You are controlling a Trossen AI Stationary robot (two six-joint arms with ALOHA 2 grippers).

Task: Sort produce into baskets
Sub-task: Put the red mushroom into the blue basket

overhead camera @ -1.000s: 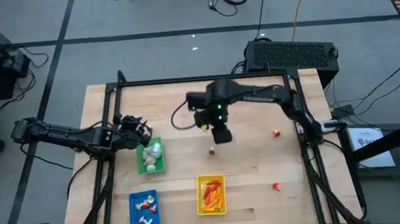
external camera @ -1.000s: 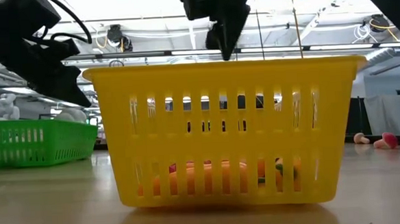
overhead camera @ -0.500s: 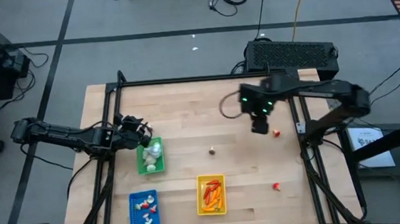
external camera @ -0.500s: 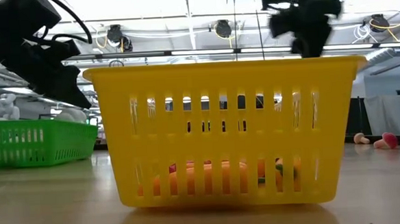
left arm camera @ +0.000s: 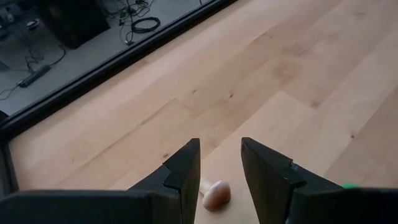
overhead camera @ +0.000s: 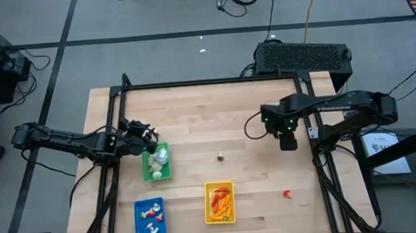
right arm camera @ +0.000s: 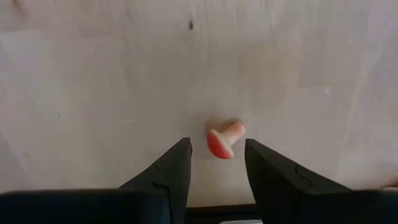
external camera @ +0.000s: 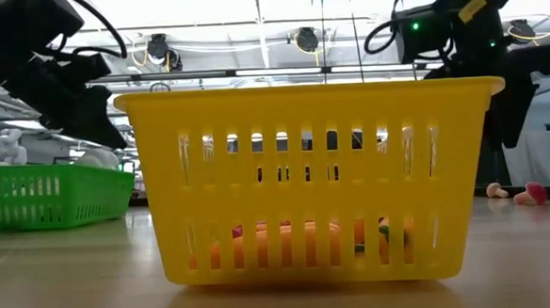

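The right gripper (overhead camera: 288, 141) hangs over the right side of the table (overhead camera: 185, 111), close to the frame rail there. Its wrist view looks down on a small red-capped mushroom (right arm camera: 222, 142) lying on bare wood in line with the gap between the two fingers (right arm camera: 166, 176), which stand apart with nothing between them (the gap is moderate, not wide). In the high view the gripper covers that piece.

The left gripper (overhead camera: 148, 138) waits at the far left end of the green basket (overhead camera: 150, 174), its fingers (left arm camera: 181, 173) also parted and holding nothing. Past them its wrist view shows a small brown mushroom (left arm camera: 215, 193) on the wood, not the piece that sits alone near the table's middle (overhead camera: 219, 157).

The green basket holds pale pieces. The blue basket (overhead camera: 139, 226) at the near left edge holds red-and-white bits. The yellow basket (overhead camera: 208, 206), near centre, holds orange and red pieces, and fills most of the low view (external camera: 304, 176). One more red piece (overhead camera: 287, 193) lies loose on the near right part of the table, well apart from the baskets.
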